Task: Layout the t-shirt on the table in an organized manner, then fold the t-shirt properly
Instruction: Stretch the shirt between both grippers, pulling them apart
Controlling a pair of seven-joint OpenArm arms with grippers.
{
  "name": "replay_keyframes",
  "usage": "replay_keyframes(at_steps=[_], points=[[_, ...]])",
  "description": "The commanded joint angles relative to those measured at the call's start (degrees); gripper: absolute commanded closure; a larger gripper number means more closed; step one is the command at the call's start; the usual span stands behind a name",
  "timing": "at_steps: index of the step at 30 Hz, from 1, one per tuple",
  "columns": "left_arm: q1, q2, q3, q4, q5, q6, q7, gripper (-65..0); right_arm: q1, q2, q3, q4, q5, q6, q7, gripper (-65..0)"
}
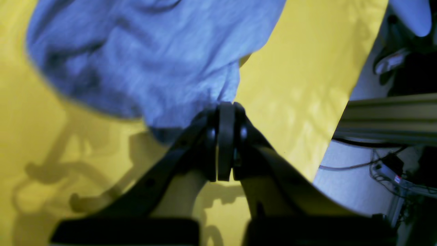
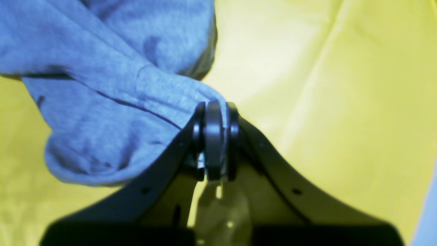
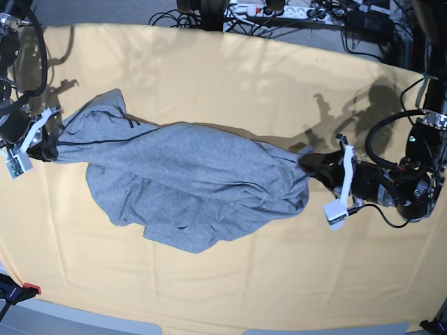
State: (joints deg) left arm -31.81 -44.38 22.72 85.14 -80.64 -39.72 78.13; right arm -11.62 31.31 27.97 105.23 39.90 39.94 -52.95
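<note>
While my left gripper [image 1: 225,112] and right gripper [image 2: 214,111] were each clamped on an edge of the shirt [image 3: 188,185], it hung bunched between them over the table [image 3: 230,77]; spreading well would need an even, outward pull.

Black curved fingers [image 1: 191,143], small screw holes (blurred, perhaps recesses), white wrist brackets [image 3: 342,185], black cables [image 3: 380,132]

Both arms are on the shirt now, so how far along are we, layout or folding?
Still layout. Done: both grips are set, the left claw shut on the t-shirt at one end and the right claw shut on the other. In hand: stretching it across the table. Left: it is still bunched and creased, and no fold has been made.
</note>
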Motion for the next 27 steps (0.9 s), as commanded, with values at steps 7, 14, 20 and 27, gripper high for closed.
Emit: replay_keyframes(at_steps=[7, 14, 20, 27], points=[[-6.9, -4.6, -0.7, 0.6, -4.4, -0.3, 0.6, 0.0, 0.7, 6.1, 0.6, 3.8, -1.6, 0.1, 1.3, 0.0], [-13.8, -4.5, -0.7, 0.6, -4.4, -0.3, 1.0, 0.0, 0.9, 7.0, 0.6, 4.4, -6.2, 0.1, 1.3, 0.0], [-16.5, -4.5, -0.7, 0.6, -4.4, -0.3, 1.3, 0.0, 0.6, 7.0, 0.6, 8.8, -6.6, -0.5, 1.2, 0.0], [-14.1, -7.3, -0.7, 1.0, -4.4, -0.3, 1.9, 0.0, -5.7, 8.6, 0.6, 15.5, -5.4, -0.3, -1.8, 0.0]])
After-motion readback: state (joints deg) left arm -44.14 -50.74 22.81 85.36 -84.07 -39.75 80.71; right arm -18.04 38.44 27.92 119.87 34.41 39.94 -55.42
